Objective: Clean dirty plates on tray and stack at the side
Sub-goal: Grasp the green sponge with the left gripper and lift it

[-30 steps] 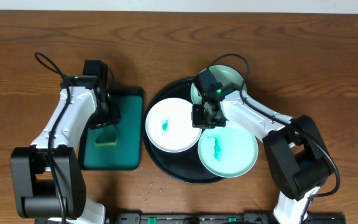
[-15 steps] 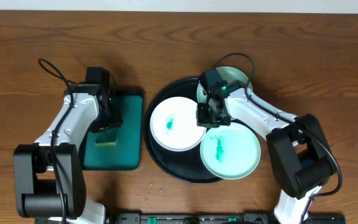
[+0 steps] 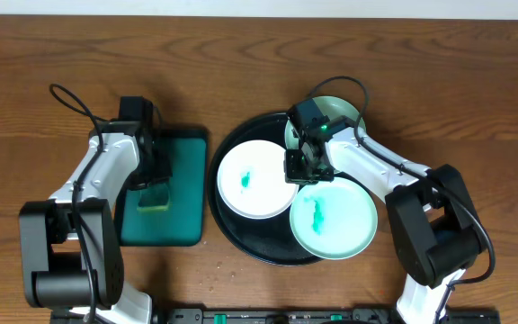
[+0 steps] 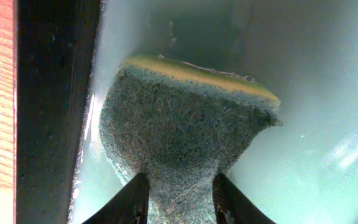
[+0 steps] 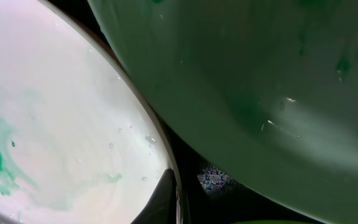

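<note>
Jaws closing on sponge (image 4: pixel 185 124), rear plate (image 3: pixel 344 110) seemingly half-hidden

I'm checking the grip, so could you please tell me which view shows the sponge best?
The left wrist view: the sponge fills the frame, the left gripper closing on it. Overhead shows it small, on the green tray, at that gripper's tip. The right wrist view misses it.

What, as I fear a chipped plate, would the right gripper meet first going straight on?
Likely the black tray, close under the right gripper; the white plate's rim is already between its fingers. Depth is unclear.
</note>
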Action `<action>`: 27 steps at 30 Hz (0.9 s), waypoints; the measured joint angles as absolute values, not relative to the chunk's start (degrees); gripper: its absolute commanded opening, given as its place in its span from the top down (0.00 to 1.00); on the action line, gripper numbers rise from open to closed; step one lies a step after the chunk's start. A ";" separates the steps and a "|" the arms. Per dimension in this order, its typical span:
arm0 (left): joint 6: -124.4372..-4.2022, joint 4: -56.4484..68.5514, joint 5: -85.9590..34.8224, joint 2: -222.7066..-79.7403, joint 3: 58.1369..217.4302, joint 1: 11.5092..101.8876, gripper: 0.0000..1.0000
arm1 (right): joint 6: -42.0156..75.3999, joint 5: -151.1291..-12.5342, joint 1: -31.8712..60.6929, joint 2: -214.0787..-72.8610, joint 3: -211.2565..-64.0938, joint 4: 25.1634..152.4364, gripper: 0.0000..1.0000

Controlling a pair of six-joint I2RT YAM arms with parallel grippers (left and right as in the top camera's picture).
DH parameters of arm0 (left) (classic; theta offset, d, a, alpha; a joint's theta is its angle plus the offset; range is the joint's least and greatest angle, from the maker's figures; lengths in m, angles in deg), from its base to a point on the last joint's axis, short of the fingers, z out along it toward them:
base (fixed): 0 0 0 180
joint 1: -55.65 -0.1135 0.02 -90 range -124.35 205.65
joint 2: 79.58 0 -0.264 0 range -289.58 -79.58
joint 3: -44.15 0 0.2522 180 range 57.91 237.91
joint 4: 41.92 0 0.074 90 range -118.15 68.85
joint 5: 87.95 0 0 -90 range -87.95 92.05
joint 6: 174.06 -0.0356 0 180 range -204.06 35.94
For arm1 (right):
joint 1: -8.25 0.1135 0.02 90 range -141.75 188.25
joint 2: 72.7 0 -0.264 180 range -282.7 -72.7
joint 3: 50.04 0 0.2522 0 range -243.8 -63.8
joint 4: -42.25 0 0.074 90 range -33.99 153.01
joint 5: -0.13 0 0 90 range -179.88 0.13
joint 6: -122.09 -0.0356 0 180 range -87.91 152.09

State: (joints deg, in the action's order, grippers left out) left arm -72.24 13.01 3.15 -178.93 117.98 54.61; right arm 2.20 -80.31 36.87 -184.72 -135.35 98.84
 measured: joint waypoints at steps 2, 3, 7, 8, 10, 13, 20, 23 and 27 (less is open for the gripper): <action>-72.24 12.75 3.33 -178.99 117.98 54.61 0.65 | 2.22 -80.31 36.87 -184.72 -135.35 98.87 0.99; -72.24 12.66 3.35 -179.21 117.98 54.61 0.66 | 2.22 -80.29 36.87 -184.72 -135.35 98.87 0.99; -72.13 12.09 3.57 -180.65 117.98 54.61 0.76 | 2.40 -80.31 36.87 -184.72 -135.35 98.95 0.99; -72.00 11.90 3.63 -181.00 117.98 54.61 0.81 | 2.42 -80.29 36.85 -184.72 -135.35 98.97 0.99; -72.02 11.59 3.76 -181.72 117.98 54.61 0.92 | 2.42 -80.31 36.85 -184.72 -135.35 99.02 0.99; -72.24 11.31 3.76 -182.05 118.02 54.63 0.93 | 2.59 -80.31 36.85 -184.72 -135.35 99.04 0.99; -72.24 11.26 1.69 -181.24 117.98 54.31 0.93 | 2.62 -80.33 36.85 -184.72 -135.37 99.08 0.99; -72.26 11.44 -1.37 -179.43 117.92 54.20 0.93 | 2.68 -80.33 36.85 -184.72 -135.39 99.15 0.99; -72.40 12.20 -7.08 -173.24 117.87 54.39 0.93 | 3.01 -80.36 36.85 -184.72 -135.43 99.21 0.99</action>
